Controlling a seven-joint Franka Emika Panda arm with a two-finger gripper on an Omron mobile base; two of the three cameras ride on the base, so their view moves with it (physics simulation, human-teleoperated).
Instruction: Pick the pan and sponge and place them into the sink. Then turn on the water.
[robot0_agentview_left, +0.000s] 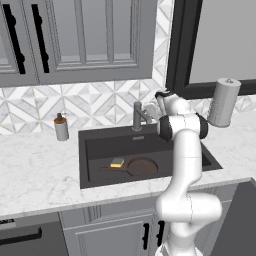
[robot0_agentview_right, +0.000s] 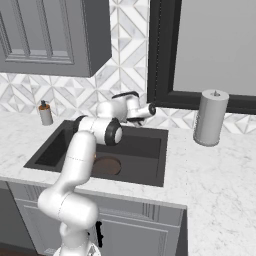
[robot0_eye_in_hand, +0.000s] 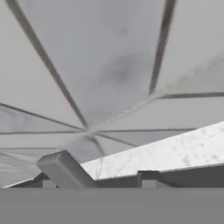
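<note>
From the left base view I see the small dark brown frying pan (robot0_agentview_left: 141, 166) and the yellow green-topped sponge (robot0_agentview_left: 117, 162) lying in the dark grey sink basin (robot0_agentview_left: 95, 145), centre frame. My gripper (robot0_agentview_left: 159, 100) is up by the grey metal faucet (robot0_agentview_left: 138, 116).

In the right base view it sits mid-frame at the backsplash.

The hand view shows tile and a grey lever (robot0_eye_in_hand: 65, 169) at lower left; I cannot tell whether the jaws hold it. A miss would leave the water off.

A grey paper towel roll (robot0_agentview_left: 223, 102) stands on the marble counter (robot0_agentview_left: 35, 172) well to the gripper's right, a small soap dispenser (robot0_agentview_left: 61, 127) far to its left, 2 grey wall cabinets (robot0_agentview_left: 75, 37) above.
</note>
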